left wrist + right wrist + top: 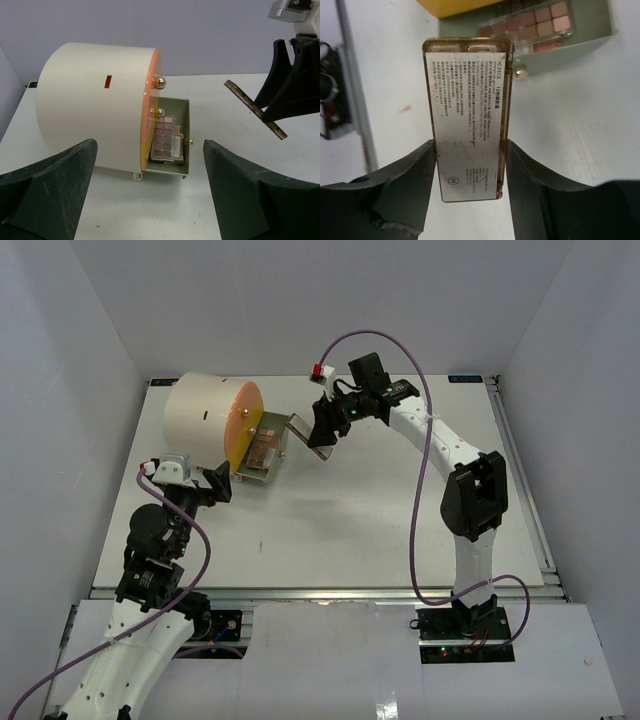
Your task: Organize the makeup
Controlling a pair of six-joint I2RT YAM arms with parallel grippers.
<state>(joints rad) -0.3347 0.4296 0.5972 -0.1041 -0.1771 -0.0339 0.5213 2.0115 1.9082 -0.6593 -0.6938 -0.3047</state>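
- Black left gripper (220, 485): jaws fully apart, holding nothing, facing the cream cylinder (90, 110).
- Green drawer (188, 131) stands open at the cylinder's base and holds two eyeshadow palettes, one partly under the other.
- Right gripper (470, 150) clamps a third palette (467, 110) by its long edges, beside the drawer.
- Its printed back label shows in the right wrist view and, as a pale face, in the top external view. The left wrist view shows it edge-on and tilted.

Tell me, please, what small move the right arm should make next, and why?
Probably carry the held palette over the open drawer: the right gripper clamps it in the air short of the drawer, where two other palettes already lie.
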